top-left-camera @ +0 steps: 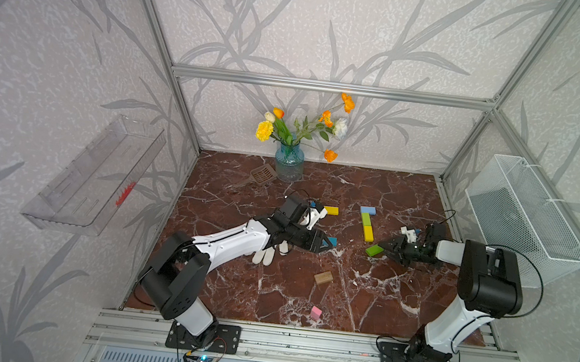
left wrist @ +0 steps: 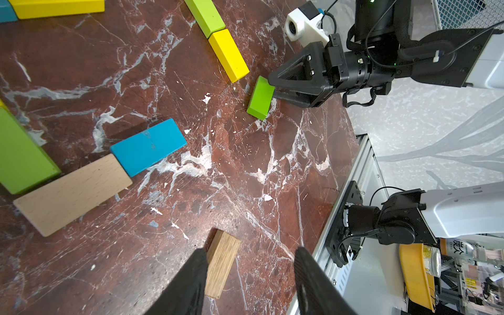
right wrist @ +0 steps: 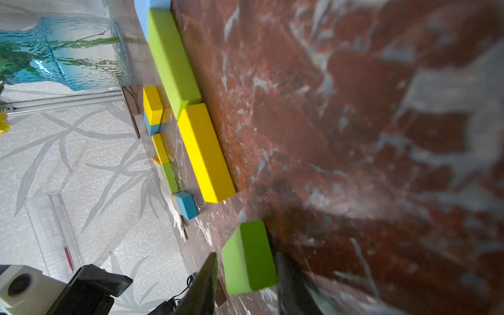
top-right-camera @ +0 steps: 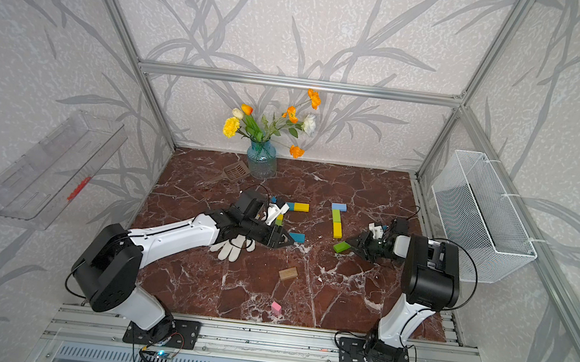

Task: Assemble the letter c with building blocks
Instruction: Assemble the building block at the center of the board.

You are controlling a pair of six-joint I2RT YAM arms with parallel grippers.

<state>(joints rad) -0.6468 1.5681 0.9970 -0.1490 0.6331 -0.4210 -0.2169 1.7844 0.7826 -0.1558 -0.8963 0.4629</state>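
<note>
A green and a yellow building block lie end to end in a column on the marble table, with a light blue one crosswise at its back end. Just below it a loose green block lies between the fingers of my right gripper. In the right wrist view that gripper is open, with a gap beside the green block. My left gripper is open and empty, well above the table by a blue block. That blue block joins a plain wood one. A yellow block lies further back.
A white glove lies under my left arm. A darker wood block and a pink block lie nearer the front edge. A brown spatula and a blue vase of flowers stand at the back. A white mesh basket hangs on the right wall.
</note>
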